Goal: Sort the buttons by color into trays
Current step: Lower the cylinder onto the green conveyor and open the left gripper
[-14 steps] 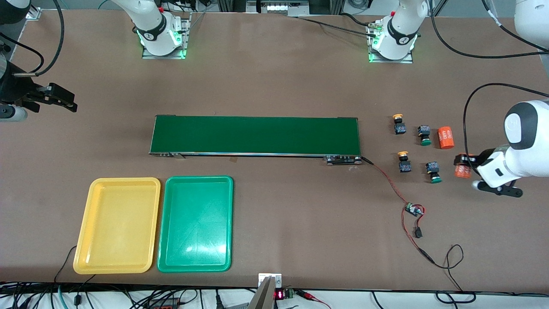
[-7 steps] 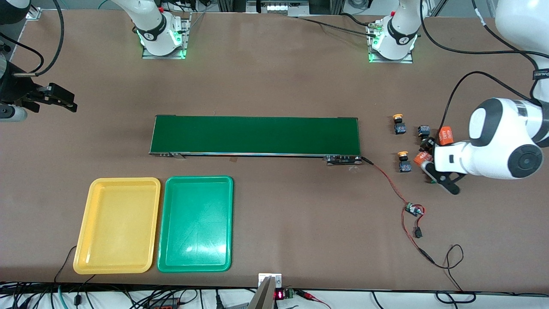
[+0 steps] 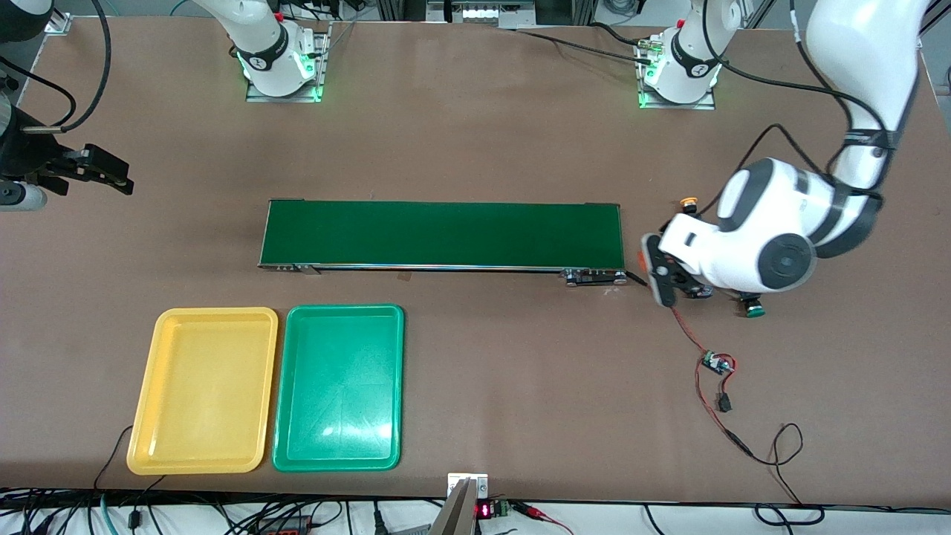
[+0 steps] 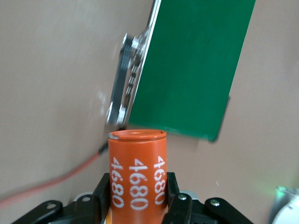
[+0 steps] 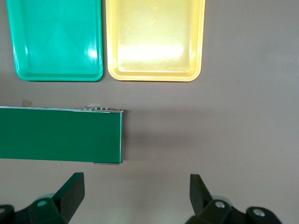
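My left gripper (image 3: 655,272) is shut on an orange "4680" cylinder (image 4: 138,168) and holds it in the air just off the conveyor belt's end (image 4: 196,65). The left arm covers most of the buttons. Only one yellow cap (image 3: 689,200) and one green cap (image 3: 755,310) show at its edges. The yellow tray (image 3: 202,390) and the green tray (image 3: 338,386) lie side by side, empty, nearer the front camera than the belt. They also show in the right wrist view, yellow (image 5: 156,39) and green (image 5: 56,39). My right gripper (image 3: 104,174) waits open at the right arm's end of the table, its fingers (image 5: 70,191) empty.
The long dark green conveyor belt (image 3: 442,234) lies across the table's middle. A red wire runs from its end to a small circuit board (image 3: 717,364) and a black cable loop nearer the front camera. The second orange cylinder is hidden under the left arm.
The left arm has swung from the table's end over the buttons toward the conveyor's end, carrying the orange cylinder. The right arm has not moved.
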